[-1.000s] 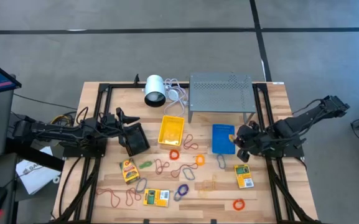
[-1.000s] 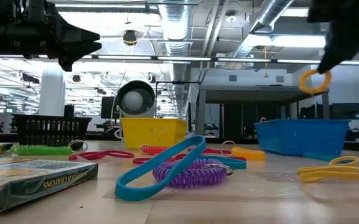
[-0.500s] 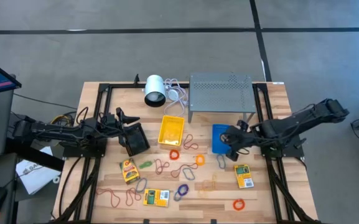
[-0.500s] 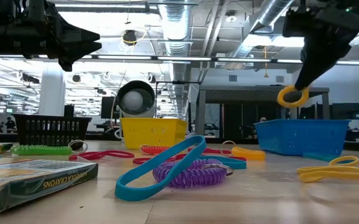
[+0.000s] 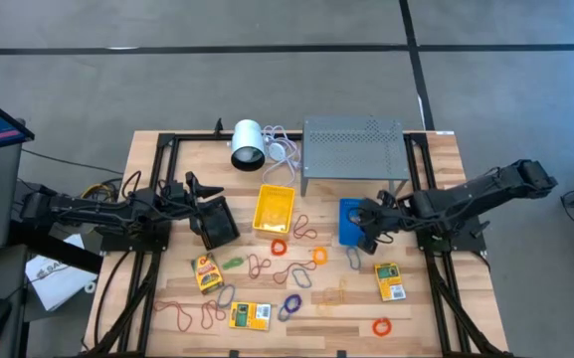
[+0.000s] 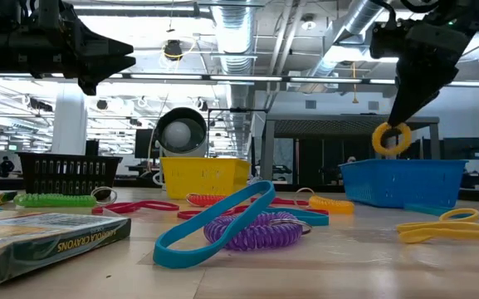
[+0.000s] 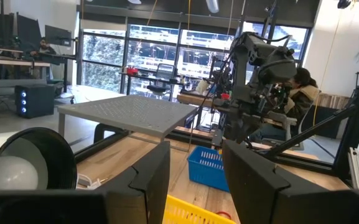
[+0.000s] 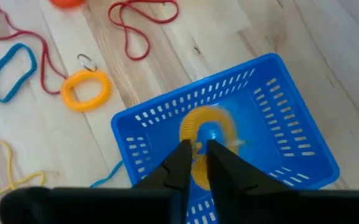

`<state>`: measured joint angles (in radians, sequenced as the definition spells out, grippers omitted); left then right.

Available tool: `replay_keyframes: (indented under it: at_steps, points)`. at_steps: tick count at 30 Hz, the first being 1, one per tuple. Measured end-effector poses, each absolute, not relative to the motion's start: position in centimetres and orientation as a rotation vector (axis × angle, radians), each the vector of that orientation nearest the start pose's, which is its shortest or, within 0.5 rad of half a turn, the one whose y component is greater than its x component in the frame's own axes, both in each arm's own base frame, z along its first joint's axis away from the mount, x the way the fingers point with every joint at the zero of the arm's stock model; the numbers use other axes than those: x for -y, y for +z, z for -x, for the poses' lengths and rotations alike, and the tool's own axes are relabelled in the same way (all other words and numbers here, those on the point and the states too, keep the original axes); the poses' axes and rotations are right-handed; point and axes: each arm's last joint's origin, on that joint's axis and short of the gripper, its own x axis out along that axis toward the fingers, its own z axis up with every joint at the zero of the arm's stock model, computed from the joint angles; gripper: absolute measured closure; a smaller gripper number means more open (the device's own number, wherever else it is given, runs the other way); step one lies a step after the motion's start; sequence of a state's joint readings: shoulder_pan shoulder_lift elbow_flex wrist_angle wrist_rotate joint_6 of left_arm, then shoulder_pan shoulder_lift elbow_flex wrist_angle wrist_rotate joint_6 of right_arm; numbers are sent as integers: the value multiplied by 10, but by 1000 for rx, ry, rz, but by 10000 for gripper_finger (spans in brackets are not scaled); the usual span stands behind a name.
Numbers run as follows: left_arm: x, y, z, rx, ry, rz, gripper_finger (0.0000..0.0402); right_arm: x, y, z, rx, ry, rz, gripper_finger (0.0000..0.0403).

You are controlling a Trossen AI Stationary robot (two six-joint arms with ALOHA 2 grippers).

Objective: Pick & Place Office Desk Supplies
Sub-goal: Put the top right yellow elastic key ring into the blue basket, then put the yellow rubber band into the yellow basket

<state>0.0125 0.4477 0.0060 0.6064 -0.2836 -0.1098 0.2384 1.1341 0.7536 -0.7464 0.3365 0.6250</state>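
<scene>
Hanging above the slotted blue bin (image 8: pixel 229 130), right pincer (image 8: pixel 195 163) seemingly pinches a yellow coil loop (image 8: pixel 205 127).

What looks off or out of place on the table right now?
Nothing damaged or spilled. Loose bands lie scattered, awaiting sorting. The right end effector hangs a yellow coil band over the blue bin. The left end effector waits near the black bin.

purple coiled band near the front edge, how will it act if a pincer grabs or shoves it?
The purple coiled band is a springy spiral loop, so it will probably stretch and sag rather than lift stiffly. It looks thin, so likely very light. A blue band lies across it and may drag along when it is pushed.
</scene>
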Motion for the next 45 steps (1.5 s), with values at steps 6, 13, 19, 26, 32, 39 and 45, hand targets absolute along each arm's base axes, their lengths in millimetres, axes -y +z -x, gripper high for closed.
replay_keyframes:
  at_steps: [6, 13, 19, 26, 32, 39, 45]
  points:
    - [-10, 183, -123, 180, 286, 131, 259, -37, 218, -194, -1010, -423, -244, 309]
    - [-10, 183, -123, 180, 287, 131, 259, -36, 208, -190, -1031, -459, -274, 236]
    - [-10, 183, -123, 180, 286, 131, 259, -36, 208, -191, -1016, -467, -293, 184]
    - [-10, 183, -123, 180, 286, 132, 259, -35, 208, -190, -1012, -470, -298, 193]
    - [-10, 183, -123, 180, 285, 139, 259, -37, 226, -190, -1052, -451, -301, 221]
    - [-8, 183, -124, 181, 220, 164, 259, -47, 249, -184, -1118, -392, -435, 241]
    - [-8, 183, -124, 183, 209, 181, 259, -59, 266, -173, -1155, -474, -558, 251]
